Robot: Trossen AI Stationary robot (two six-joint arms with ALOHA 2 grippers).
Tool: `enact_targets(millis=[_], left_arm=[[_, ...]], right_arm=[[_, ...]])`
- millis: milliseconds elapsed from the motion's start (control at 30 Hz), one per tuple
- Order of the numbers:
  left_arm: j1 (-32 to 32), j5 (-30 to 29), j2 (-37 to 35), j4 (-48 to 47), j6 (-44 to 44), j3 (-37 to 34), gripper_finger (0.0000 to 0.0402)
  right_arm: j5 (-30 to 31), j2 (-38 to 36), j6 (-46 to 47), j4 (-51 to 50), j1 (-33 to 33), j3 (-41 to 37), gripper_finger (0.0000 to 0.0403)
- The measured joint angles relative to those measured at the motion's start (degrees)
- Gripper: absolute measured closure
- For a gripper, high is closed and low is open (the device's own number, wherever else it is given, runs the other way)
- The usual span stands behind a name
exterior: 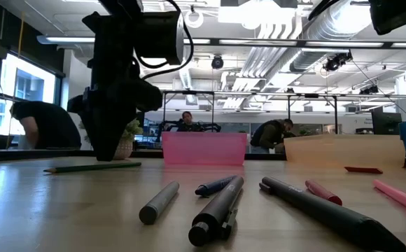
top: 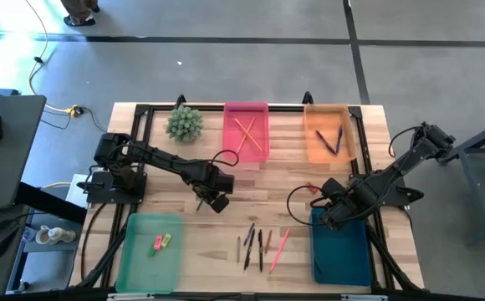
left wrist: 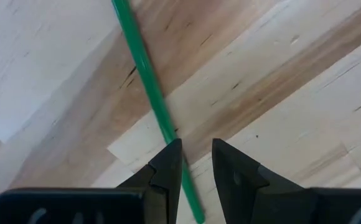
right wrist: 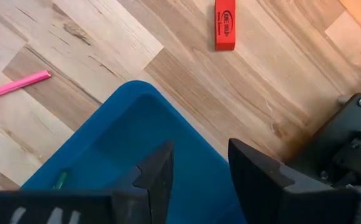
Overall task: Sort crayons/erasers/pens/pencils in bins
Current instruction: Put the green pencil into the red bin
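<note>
Wood table (left wrist: pixel 305 81), green pencil (left wrist: pixel 144 73) between left pincer (left wrist: pixel 196 163) fingers

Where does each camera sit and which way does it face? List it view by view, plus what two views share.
High: overhead, straight down on the table; both arms, left end effector and right end effector.
Low: table height, level across pens to the pink bin; left arm shows.
Left wrist: down on wood; own fingers straddle the green pencil.
Right wrist: down on teal bin and red eraser; own fingers apart.
Shared: low and left wrist both show the green pencil.
</note>
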Motion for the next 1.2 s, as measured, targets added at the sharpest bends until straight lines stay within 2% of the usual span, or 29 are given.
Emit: enact_targets(millis=[133,300,600,800,1100,1200], left_arm=[[0.25,-0.37,0.0,0.0,-0.14,0.0,0.0326],[0.5,-3.53,0.0,0.02,-1.36,-0.5,0.0326],[1.46,-1.66,-0.36,3.64,-2.27,-5.22,0.0326],[1.65,-0.81,-0.26,4.04,-2.28,-5.59,0.0327],[2.16,-0.04,-0.13,3.91,-1.47,-5.57,0.0392],[2.19,0.59,-0.13,3.89,-1.43,-5.6,0.0393]], right_arm=[[0.0,0.0,-0.02,0.0,0.0,-0.02,0.0258],[0.02,0.0,-0.02,0.0,0.0,-0.02,0.0258],[-0.06,0.0,-1.55,-0.97,-0.69,-0.02,0.0258],[-0.27,-0.5,-4.64,-1.66,-3.33,-0.04,0.0258],[1.32,-4.28,-7.95,-1.64,-9.04,-0.04,0.0258],[2.23,-5.98,-9.4,-1.6,-10.61,-0.04,0.0258]])
